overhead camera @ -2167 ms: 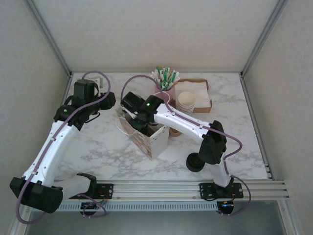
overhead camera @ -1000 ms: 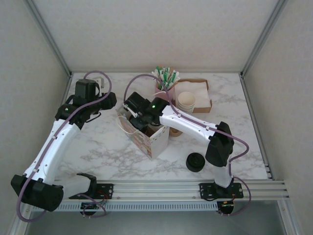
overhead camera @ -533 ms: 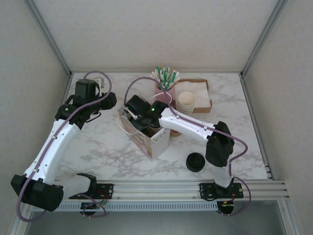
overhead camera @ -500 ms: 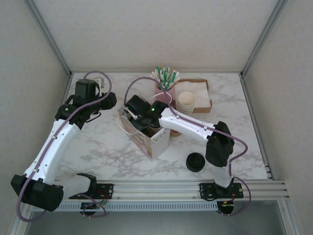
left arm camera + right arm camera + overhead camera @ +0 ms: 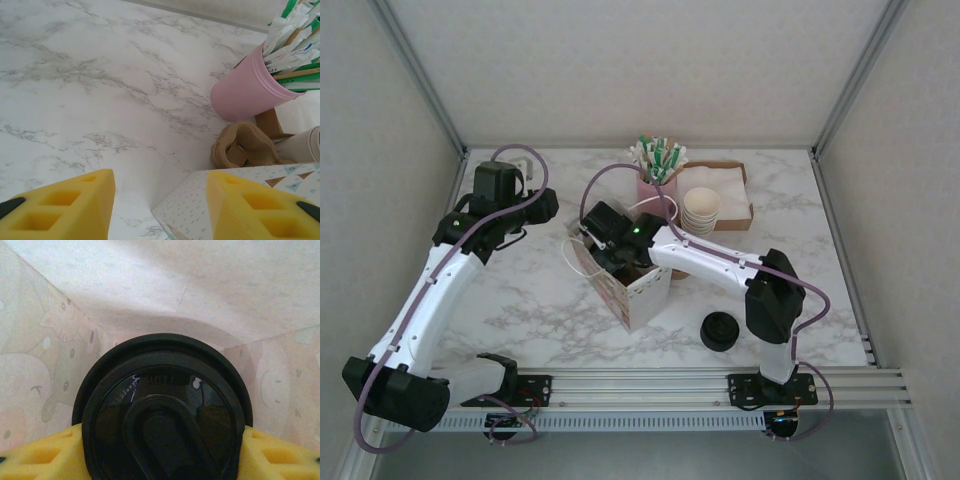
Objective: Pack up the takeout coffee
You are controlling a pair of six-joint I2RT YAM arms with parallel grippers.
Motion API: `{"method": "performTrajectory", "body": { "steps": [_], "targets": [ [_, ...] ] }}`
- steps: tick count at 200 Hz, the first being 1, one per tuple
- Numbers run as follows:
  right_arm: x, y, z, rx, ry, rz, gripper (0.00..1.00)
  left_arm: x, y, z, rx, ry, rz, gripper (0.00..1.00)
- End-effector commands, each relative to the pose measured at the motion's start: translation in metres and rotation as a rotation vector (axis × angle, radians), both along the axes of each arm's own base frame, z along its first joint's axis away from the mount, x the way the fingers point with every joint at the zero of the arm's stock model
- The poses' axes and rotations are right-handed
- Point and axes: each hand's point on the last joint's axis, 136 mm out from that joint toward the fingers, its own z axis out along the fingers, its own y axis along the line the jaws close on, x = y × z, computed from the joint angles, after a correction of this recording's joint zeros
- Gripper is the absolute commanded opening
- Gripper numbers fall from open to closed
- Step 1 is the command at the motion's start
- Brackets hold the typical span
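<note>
The right hand [image 5: 160, 460] is down inside the white paper bag [image 5: 638, 295], its yellow foam fingers [image 5: 40, 452] pinching a black-lidded cup [image 5: 162, 405] from both sides. Over the last couple of seconds that arm has hardly moved. From where I stand, the drink looks nearly set down, with letting go the step left.

The left hand [image 5: 157, 205] has not moved. It hangs spread and empty just by the bag's corner, high over the bench [image 5: 100, 75].

The brown pulp cup carrier [image 5: 242, 149] isn't packed. It lies on the bench between the bag and the pink cup [image 5: 245, 90] of stirrers, close against both.

The lid is glossy, hard plastic, round with a raised oval centre and "HOT!" embossed on it. The bag is thin printed paper, creased at its folds. The carrier is rough, matte and lumpy, and the bench is smooth, grey-veined marble.
</note>
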Motion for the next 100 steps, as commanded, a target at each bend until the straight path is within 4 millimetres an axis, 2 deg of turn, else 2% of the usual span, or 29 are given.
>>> {"method": "performTrajectory", "body": {
  "steps": [1,62,100],
  "targets": [
    [-0.024,-0.023,-0.035,-0.114,0.111,-0.016,0.57,0.000,0.001,0.000,-0.007,0.010,0.001,0.51],
    [-0.033,-0.047,-0.056,-0.255,0.163,-0.040,0.57,0.000,0.002,0.000,-0.004,0.010,0.004,0.51],
    [-0.039,-0.053,-0.076,-0.319,0.205,-0.047,0.57,0.000,0.001,0.000,-0.005,0.008,0.003,0.51]
  ]
}}
